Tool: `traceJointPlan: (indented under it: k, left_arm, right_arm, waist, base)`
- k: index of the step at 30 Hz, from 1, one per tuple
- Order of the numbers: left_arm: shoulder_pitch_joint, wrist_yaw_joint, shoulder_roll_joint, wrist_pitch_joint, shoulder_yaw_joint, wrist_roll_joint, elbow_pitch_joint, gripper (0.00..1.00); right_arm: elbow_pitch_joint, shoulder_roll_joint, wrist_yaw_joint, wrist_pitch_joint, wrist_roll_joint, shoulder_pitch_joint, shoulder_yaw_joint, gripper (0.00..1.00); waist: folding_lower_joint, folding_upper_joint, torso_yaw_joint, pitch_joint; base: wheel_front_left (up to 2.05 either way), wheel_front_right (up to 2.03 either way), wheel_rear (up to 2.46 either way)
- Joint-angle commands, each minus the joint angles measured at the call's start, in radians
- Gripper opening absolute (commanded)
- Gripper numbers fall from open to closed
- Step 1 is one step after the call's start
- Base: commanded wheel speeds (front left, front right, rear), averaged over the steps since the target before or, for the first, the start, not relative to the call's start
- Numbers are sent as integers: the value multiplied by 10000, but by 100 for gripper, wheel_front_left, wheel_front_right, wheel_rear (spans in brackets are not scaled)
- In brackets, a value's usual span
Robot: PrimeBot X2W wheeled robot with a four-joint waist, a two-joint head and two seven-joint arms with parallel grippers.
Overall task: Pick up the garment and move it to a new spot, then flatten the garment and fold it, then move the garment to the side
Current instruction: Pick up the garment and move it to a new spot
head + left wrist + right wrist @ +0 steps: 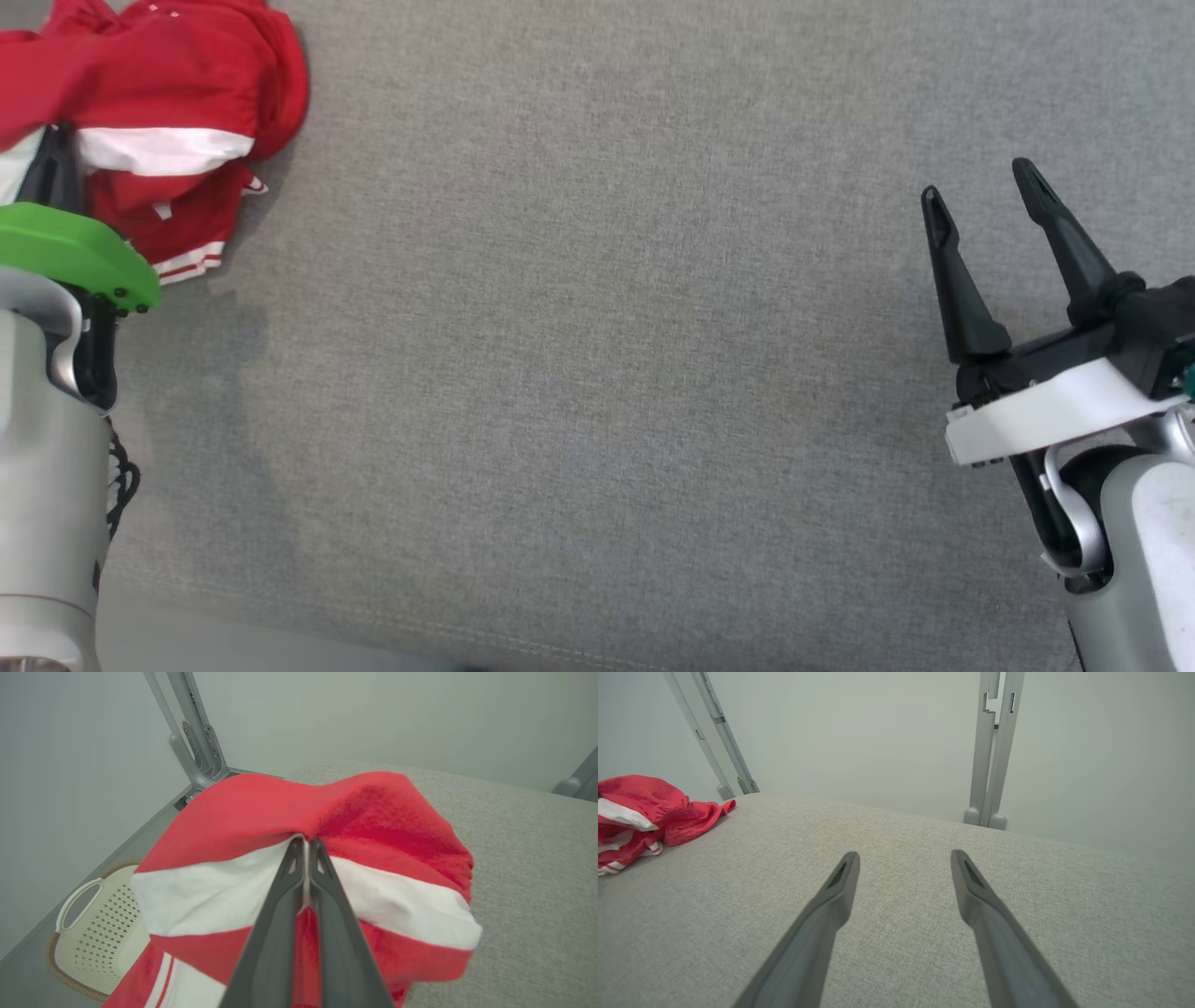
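Note:
A crumpled red garment (177, 84) with white bands lies bunched at the far left of the grey table. My left gripper (306, 841) is shut on a fold of the garment (243, 826), pinching it where red cloth meets the white band. In the head view the left gripper (51, 154) is mostly covered by its green wrist plate and the cloth. My right gripper (980, 191) hovers open over bare table at the right, nothing between its fingers. From the right wrist view the garment (644, 807) sits far to the left of the right gripper (903, 858).
The grey fabric-covered table (597, 355) spreads between the two arms. A white perforated basket (93, 933) stands on the floor beyond the table's left edge. Grey metal frame posts (992, 746) rise behind the table against a pale wall.

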Motion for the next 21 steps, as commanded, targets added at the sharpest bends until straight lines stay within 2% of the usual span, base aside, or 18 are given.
traceJointPlan:
  k: [1, 7, 11, 16, 21]
  left_arm:
    - [228, 10, 115, -161, 15, 30, -120, 0]
    - [947, 278, 298, -516, -13, 303, -1299, 0]
    - [1923, 588, 148, -581, -84, 535, -2907, 0]
    - [3325, 948, -287, -352, -477, 714, -5381, 0]
    - [4306, 999, -916, 482, -1426, 866, -7382, 0]
  right_arm:
    - [74, 56, 1, -82, 13, 240, -20, 100]
    - [196, 277, 1, -192, 57, 690, -36, 100]
    - [206, 453, 1, -264, 85, 1027, -72, 100]
    - [152, 638, 1, -327, 94, 1219, -84, 100]
    - [80, 752, 1, -385, 99, 1148, -93, 100]
  waist:
    - [-1, 0, 73, -762]
    - [-1, 0, -38, -1732]
    - [-1, 0, -236, -2260]
    - [-1, 0, -781, -2550]
    - [-1, 0, -1634, -2443]
  base:
    - [0, 0, 0]
    - [0, 0, 0]
    - [0, 0, 0]
    - [0, 0, 0]
    - [0, 0, 0]
